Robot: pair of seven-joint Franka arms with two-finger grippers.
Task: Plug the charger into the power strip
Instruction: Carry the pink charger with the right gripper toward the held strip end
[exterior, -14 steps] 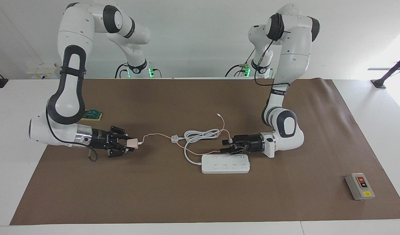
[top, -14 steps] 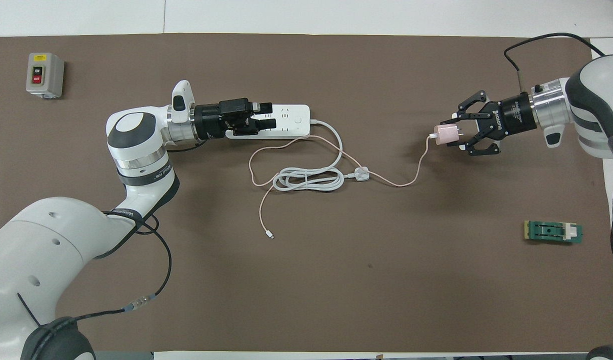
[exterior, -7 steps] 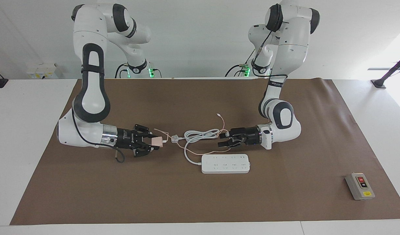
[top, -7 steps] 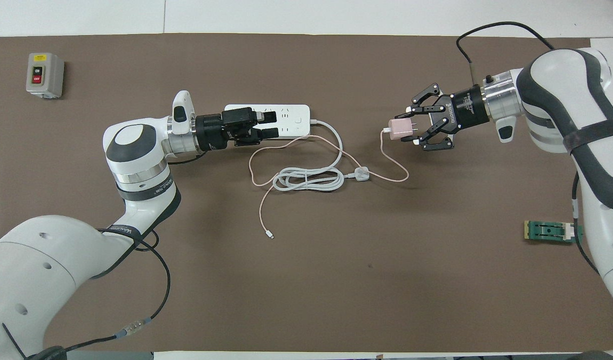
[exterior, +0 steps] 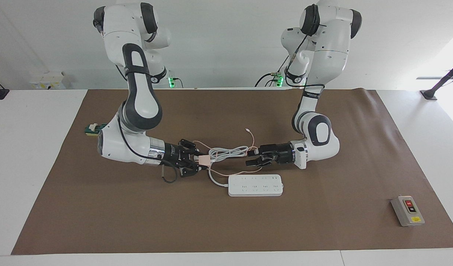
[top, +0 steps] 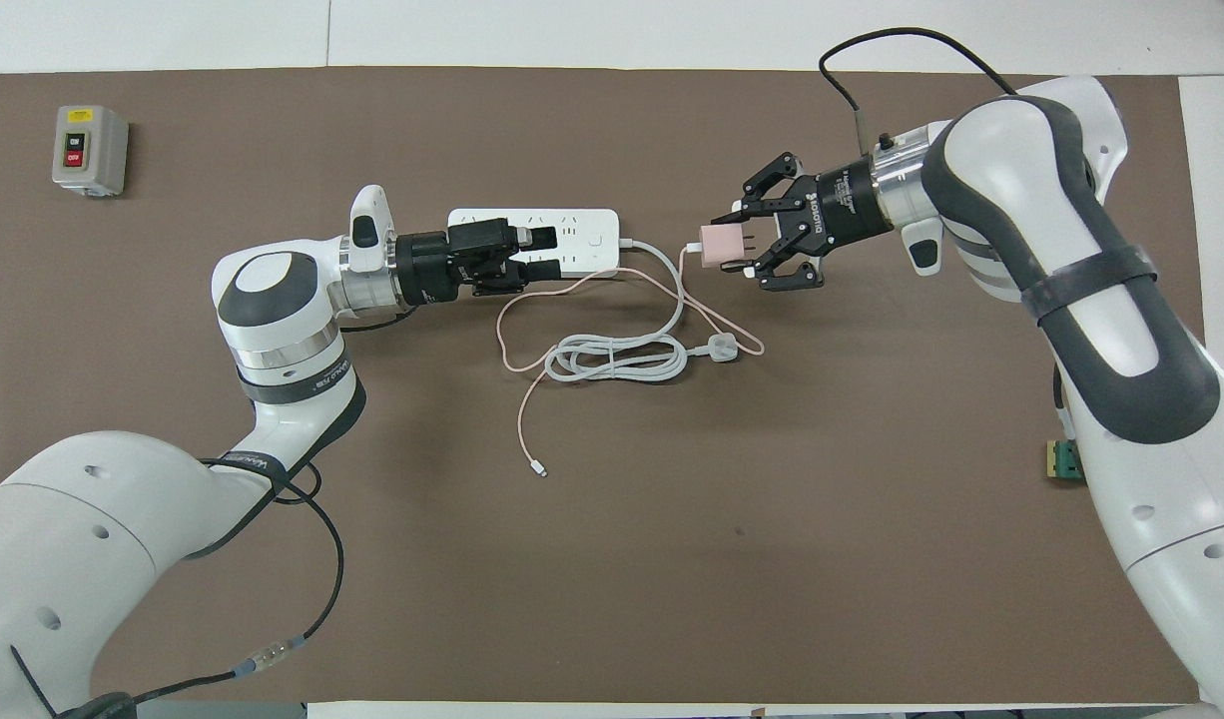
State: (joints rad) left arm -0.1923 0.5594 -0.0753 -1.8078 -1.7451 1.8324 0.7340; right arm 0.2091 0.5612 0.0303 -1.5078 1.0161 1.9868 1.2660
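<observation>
Pale-pink cube charger (top: 717, 247) held in right gripper (top: 736, 245) fingers, airborne near mid-desk beside flat white power strip (exterior: 255, 185). Left gripper (exterior: 249, 158) fingers wide, over strip. Align prongs square before pushing.

Right gripper (exterior: 200, 161), clamped on charger (exterior: 204, 159): carried from right arm's end toward power strip (exterior: 255, 185). Charger cable (top: 732, 335): slack gathered beside white plug (top: 722, 347).

The power strip (exterior: 255, 185) lies mid-table, with its coiled cord (exterior: 226, 152) and three-pin plug (top: 722, 347) nearer the robots. A switch box (exterior: 407, 210) sits farther out toward the left arm's end; a small green part (exterior: 90, 129) lies toward the right arm's end.
</observation>
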